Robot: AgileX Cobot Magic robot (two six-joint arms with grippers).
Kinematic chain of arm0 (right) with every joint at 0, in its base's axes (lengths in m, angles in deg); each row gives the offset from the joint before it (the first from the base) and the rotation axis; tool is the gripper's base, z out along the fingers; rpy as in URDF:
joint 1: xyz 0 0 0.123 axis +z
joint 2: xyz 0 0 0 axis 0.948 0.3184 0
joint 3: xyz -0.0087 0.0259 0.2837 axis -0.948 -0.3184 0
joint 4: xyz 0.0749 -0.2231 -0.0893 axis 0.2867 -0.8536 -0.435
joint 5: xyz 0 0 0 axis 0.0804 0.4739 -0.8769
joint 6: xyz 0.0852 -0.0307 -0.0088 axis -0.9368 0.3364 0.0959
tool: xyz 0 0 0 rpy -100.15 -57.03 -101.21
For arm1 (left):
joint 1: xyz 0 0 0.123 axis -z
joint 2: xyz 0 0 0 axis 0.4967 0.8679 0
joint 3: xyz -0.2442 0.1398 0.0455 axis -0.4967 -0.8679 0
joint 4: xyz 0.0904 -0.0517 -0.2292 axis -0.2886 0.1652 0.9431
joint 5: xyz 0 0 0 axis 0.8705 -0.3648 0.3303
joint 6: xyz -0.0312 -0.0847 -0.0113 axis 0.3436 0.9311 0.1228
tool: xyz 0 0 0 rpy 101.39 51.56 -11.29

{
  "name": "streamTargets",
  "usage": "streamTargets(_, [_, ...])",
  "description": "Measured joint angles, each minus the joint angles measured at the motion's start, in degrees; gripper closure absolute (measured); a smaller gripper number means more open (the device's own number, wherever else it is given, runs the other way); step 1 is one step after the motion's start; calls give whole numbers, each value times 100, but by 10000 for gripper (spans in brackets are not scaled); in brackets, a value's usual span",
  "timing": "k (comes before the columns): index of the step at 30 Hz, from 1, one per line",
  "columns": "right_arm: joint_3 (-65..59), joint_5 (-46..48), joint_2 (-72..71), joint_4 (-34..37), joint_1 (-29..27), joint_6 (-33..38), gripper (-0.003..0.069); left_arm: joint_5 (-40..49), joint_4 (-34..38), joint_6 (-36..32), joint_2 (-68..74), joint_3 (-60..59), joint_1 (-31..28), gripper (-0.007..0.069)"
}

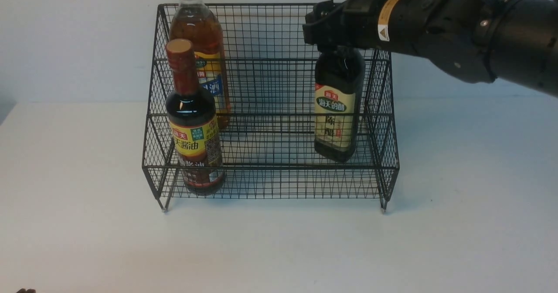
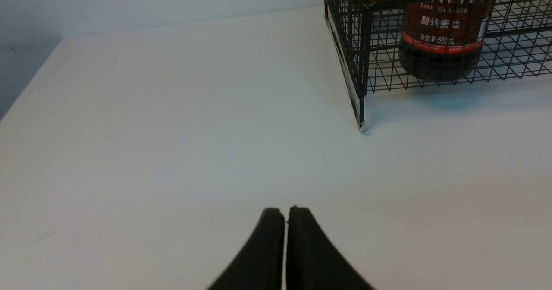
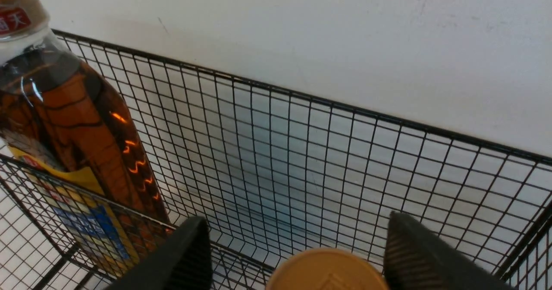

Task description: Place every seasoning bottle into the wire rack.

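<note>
The black wire rack (image 1: 270, 167) holds all three seasoning bottles. The amber bottle (image 1: 198, 31) stands at the upper tier's left end and shows in the right wrist view (image 3: 73, 130). In front of it, on the lower tier, is the dark red-necked round bottle (image 1: 194, 123), its base also in the left wrist view (image 2: 440, 35). The dark squarish bottle (image 1: 339, 105) stands at the rack's right, leaning slightly. My right gripper (image 3: 297, 223) hangs open over its tan cap (image 3: 327, 270), a gap on only one side. My left gripper (image 2: 286, 210) is shut on nothing, over bare table left of the rack's corner post (image 2: 364, 65).
The rack sits on a white table (image 1: 279, 249) against a white wall. The rack's tall mesh back (image 3: 302, 152) rises just beyond my right gripper's fingers. My right arm (image 1: 457, 27) reaches in from the upper right, over the rack's right side.
</note>
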Motion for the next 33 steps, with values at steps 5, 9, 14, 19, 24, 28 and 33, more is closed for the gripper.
streamTargets(5, [0,-47,12,-1,0,-1,359,0,0,0,0,0,0,629])
streamTargets(9, [0,-108,23,-1,0,16,359,0,0,0,0,0,0,629])
streamTargets(14, [0,-249,30,41,0,304,359,0,0,0,0,0,0,629])
streamTargets(19, [0,-298,42,67,0,414,359,0,0,0,0,0,0,629])
streamTargets(24, [-23,-403,42,67,0,448,359,0,0,0,0,0,0,629])
streamTargets(28, [-35,-394,42,57,0,349,359,0,0,0,0,0,0,629])
streamTargets(33, [-35,-364,42,38,0,296,359,0,0,0,0,0,0,629])
